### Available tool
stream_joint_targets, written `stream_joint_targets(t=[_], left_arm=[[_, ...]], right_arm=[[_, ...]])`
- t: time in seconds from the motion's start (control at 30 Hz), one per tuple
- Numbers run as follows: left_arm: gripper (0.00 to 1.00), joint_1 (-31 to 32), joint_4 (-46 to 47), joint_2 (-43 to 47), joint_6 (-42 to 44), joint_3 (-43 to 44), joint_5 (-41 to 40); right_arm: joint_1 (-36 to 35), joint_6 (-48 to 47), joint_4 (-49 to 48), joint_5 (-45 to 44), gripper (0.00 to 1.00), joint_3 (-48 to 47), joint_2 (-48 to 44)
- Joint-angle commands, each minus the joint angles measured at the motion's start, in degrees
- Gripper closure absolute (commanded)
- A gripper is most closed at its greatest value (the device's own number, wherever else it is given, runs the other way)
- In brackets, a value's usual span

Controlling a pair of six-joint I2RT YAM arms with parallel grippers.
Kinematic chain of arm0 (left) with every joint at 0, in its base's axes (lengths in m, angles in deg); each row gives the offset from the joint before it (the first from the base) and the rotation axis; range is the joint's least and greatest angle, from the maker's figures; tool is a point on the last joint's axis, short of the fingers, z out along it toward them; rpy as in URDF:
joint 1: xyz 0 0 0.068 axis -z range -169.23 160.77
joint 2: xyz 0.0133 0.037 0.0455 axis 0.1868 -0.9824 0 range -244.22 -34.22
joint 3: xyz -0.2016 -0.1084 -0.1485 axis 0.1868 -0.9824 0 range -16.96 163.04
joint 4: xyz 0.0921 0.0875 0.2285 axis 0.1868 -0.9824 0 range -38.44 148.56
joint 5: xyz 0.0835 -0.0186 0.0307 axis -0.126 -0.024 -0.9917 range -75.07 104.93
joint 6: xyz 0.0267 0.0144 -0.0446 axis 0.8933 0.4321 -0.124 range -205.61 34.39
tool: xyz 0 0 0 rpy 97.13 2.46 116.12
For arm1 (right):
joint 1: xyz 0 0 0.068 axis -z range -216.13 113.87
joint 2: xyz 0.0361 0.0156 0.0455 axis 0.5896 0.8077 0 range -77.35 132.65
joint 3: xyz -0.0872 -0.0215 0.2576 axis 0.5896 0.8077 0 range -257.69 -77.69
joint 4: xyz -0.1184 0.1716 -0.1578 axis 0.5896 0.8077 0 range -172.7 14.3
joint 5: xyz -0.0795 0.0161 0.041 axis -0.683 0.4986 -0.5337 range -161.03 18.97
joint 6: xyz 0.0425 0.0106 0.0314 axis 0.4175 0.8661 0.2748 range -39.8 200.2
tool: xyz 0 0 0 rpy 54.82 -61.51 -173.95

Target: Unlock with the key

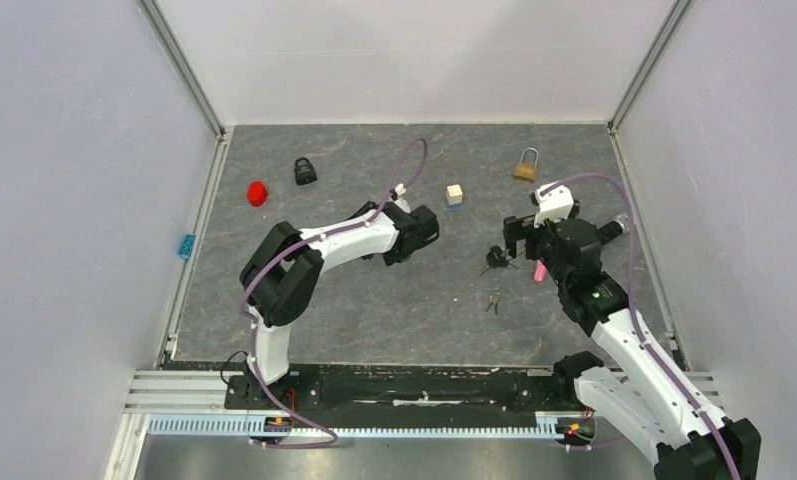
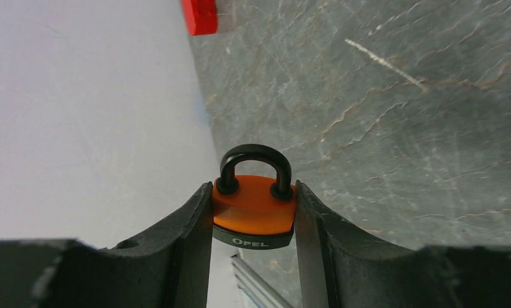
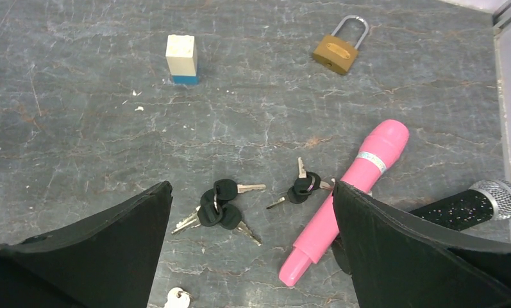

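Left gripper sits nearest the lens in its wrist view, jaws pressed against both flanks of the orange padlock. The lock is pinched by its body, with a black band lettered OPEL along its near edge. Its black shackle points away from the wrist, both legs seated in the body, so it reads as locked. From the top view this gripper is over the middle of the grey mat; the lock clears the surface. A red block lies beyond, near the left wall. Right gripper is spread wide with nothing between its jaws, poised above the keys. A bunch of black-headed keys lies on the mat under the gap, nearer its left finger. A second, smaller bunch lies just beside it, touching or nearly touching a pink pen-like tube. A lone pale key head shows at the bottom edge of that view. A black microphone lies to the right of the tube, partly hidden by the right finger. Further back are a cream block with a blue base and a brass padlock, well apart. A black padlock rests near the far left corner, close to the red block.
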Motion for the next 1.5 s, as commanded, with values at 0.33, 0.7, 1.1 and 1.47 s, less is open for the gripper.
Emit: stream_joint_targets(t=[0.33,0.7,1.1,1.47], left_arm=[[0.98,-5.9,5.9,-0.3,-5.6,1.2,21.3],[0.98,-11.4,6.9,0.2,-14.6,-2.3,33.3],[0.85,-13.1,12.1,3.0,-18.6,-7.9,40.4],[0.44,-14.7,14.2,6.7,-18.9,-10.8,42.7]], right_arm=[[-0.2,6.0,4.0,-4.6,0.02,-6.5,11.5],[8.5,12.0,4.3,-5.2,0.04,-12.0,31.0],[13.6,11.4,0.3,0.6,0.37,-18.4,47.5],[13.6,9.8,0.4,0.8,0.57,-17.3,52.5]])
